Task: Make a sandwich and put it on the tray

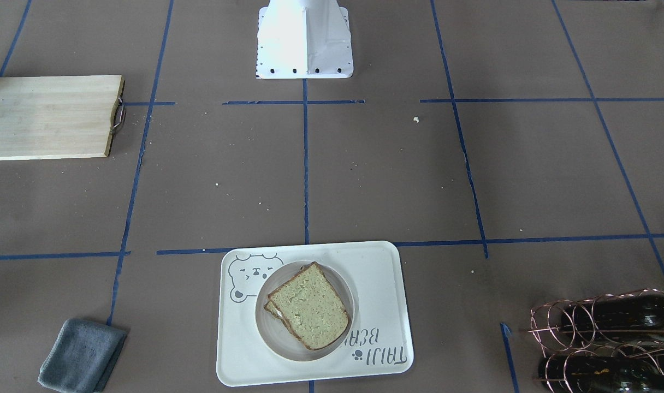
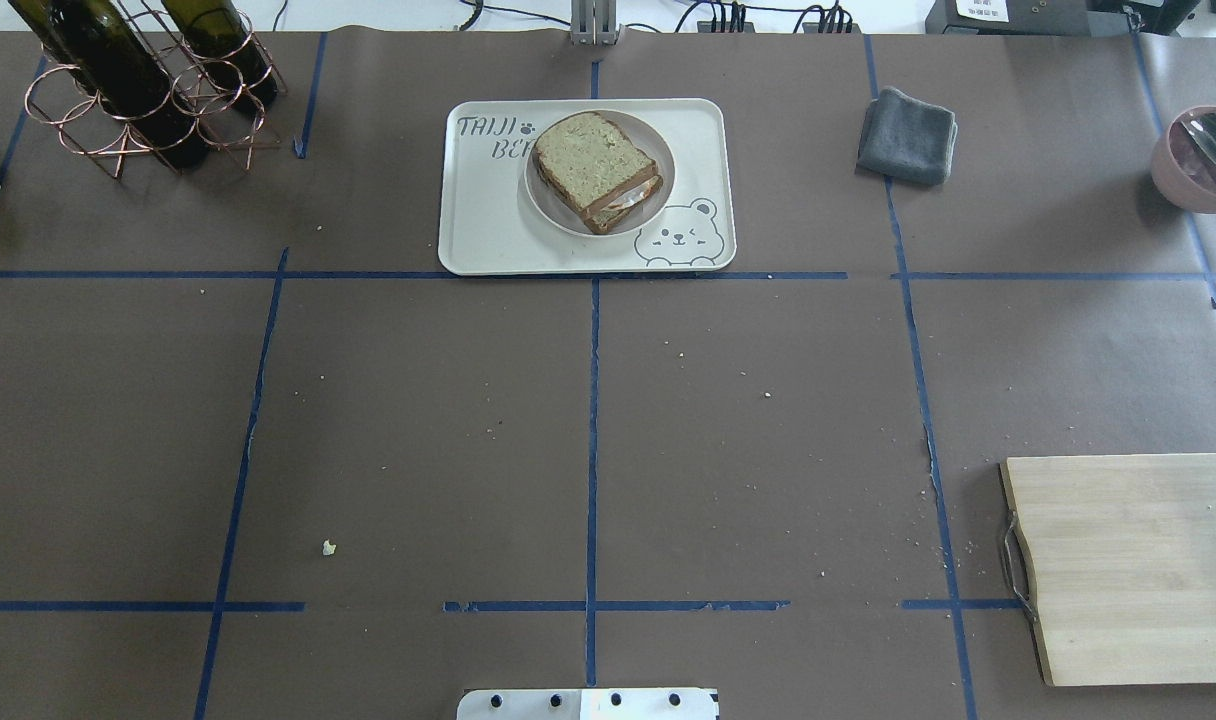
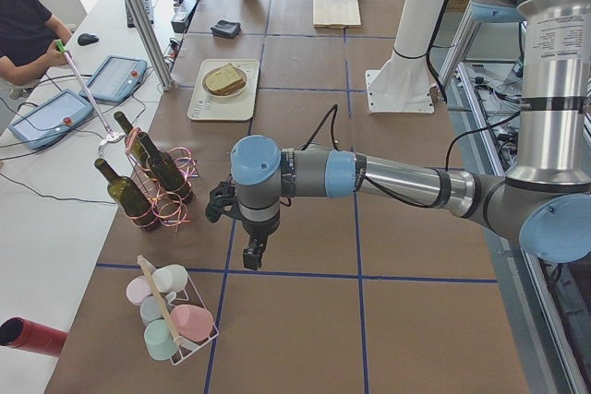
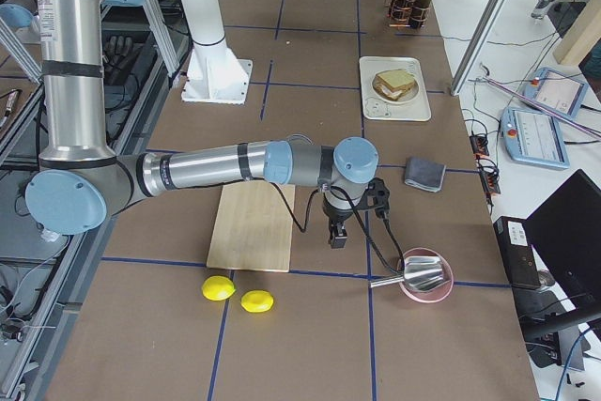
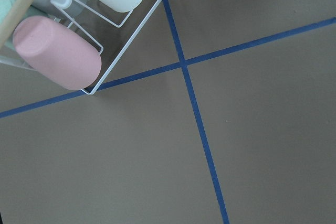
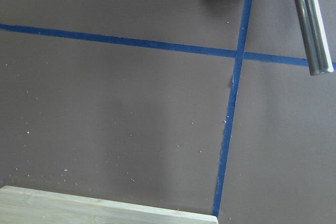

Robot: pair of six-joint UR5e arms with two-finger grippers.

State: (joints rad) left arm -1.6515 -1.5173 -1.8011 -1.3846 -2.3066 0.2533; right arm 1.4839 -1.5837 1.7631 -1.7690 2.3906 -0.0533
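The sandwich (image 1: 309,307), two speckled bread slices with a bit of white egg at one edge, lies on a small round white plate (image 1: 266,322) on the white bear tray (image 1: 375,273). It also shows in the overhead view (image 2: 593,165) on the tray (image 2: 488,220). My left gripper (image 3: 251,256) hangs over bare table far from the tray, by the cup rack. My right gripper (image 4: 336,237) hangs between the cutting board and the pink bowl. Both show only in the side views, so I cannot tell whether they are open or shut.
A wooden cutting board (image 2: 1138,565) lies near right. A grey cloth (image 2: 908,135) and a pink bowl (image 2: 1203,160) with a metal scoop sit far right. A copper rack with wine bottles (image 2: 138,90) stands far left. A cup rack (image 3: 171,316) and two lemons (image 4: 218,288) lie at the table's ends.
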